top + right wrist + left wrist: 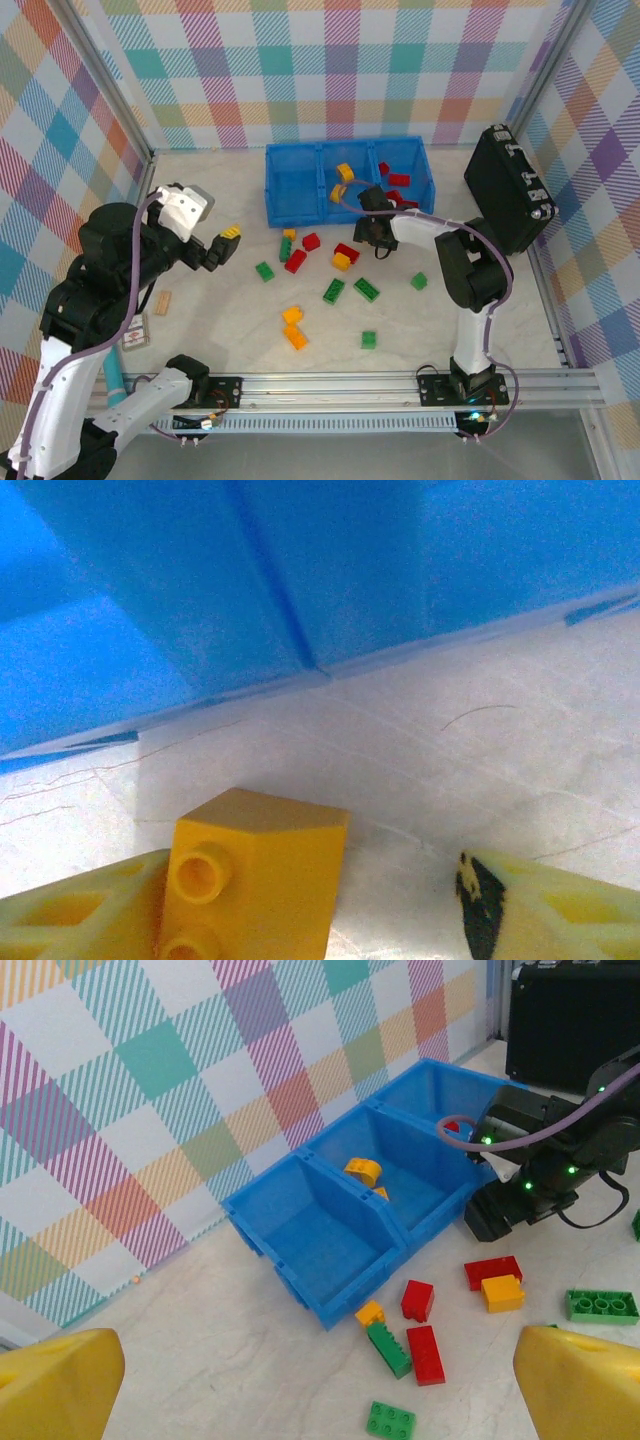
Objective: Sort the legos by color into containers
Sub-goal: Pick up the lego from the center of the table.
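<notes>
Seeing the yellow-orange lego [250, 880] just outside the front wall of the blue tray [200, 600], touching one finger of the right gripper [310, 895] with the other standing clear (jaws parted, nothing clamped). Likely risking a skewed pinch flipping it away, or a nudge into that wall; left gripper [320, 1385] hanging wide, empty. Finding no readable writing anywhere.

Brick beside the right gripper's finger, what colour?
The brick is yellow-orange, clearest in the right wrist view.

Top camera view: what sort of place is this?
Probably a robot lab work cell: plaid backdrop panels wall in a white tabletop, two robot arms are bolted to an aluminium rail, and legos lie scattered by a blue tray.
</notes>
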